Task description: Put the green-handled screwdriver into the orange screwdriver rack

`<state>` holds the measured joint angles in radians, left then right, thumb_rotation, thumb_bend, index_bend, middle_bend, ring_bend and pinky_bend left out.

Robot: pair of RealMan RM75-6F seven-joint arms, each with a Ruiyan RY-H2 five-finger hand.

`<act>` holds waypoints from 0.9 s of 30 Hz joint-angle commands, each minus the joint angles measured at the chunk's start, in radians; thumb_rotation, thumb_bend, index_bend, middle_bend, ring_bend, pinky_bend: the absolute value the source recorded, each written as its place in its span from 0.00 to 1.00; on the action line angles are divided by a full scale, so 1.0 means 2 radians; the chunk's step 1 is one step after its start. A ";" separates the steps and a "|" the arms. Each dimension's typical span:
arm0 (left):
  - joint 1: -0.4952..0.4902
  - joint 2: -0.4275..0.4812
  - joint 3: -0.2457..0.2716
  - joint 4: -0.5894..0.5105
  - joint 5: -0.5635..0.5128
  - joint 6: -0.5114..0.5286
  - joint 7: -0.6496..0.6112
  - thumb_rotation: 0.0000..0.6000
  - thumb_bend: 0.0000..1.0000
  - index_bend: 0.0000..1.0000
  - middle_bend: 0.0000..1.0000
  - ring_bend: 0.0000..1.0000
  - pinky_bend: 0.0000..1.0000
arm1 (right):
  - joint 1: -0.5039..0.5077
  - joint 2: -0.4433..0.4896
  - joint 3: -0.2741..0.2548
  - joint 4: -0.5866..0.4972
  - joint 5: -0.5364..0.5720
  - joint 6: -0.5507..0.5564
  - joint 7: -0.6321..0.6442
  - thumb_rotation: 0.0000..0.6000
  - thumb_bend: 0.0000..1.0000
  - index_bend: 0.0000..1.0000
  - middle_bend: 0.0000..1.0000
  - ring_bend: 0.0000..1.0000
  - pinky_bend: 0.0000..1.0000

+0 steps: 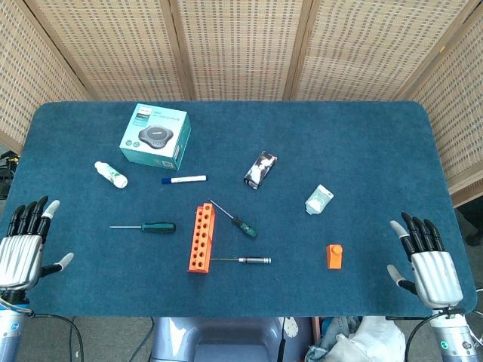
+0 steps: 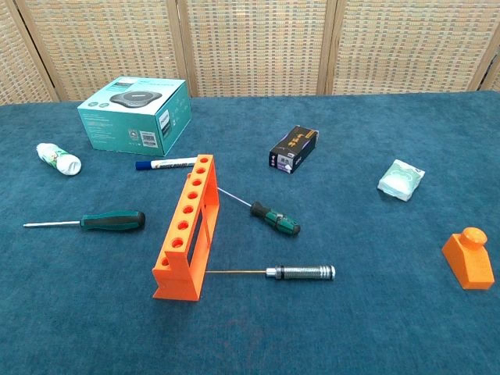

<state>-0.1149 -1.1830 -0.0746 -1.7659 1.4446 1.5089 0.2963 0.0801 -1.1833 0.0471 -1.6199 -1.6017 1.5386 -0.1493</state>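
Both hands hold nothing: the left hand (image 1: 24, 245) and the right hand (image 1: 428, 260) hover with fingers spread above the near corners of the table (image 1: 377, 151), well apart from every tool, so I judge no reach has begun. The green-handled screwdriver (image 2: 98, 221) lies flat just left of the orange screwdriver rack (image 2: 186, 229), tip pointing left, so the left hand seems better placed. A smaller screwdriver (image 2: 269, 216) right of the rack may also have a green handle, though it is hard to tell.
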 commanded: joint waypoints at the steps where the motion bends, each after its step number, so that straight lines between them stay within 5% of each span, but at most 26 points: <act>1: 0.000 0.000 0.000 0.000 0.000 0.000 0.001 1.00 0.10 0.07 0.00 0.00 0.00 | 0.000 0.000 0.000 0.000 0.001 -0.001 0.000 1.00 0.23 0.08 0.00 0.00 0.00; 27: -0.003 -0.001 0.000 0.000 0.000 -0.005 -0.003 1.00 0.10 0.07 0.00 0.00 0.00 | -0.003 0.006 -0.001 -0.005 0.006 -0.001 0.004 1.00 0.23 0.08 0.00 0.00 0.00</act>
<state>-0.1212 -1.1850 -0.0751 -1.7655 1.4439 1.4980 0.2908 0.0731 -1.1704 0.0456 -1.6294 -1.5896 1.5365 -0.1407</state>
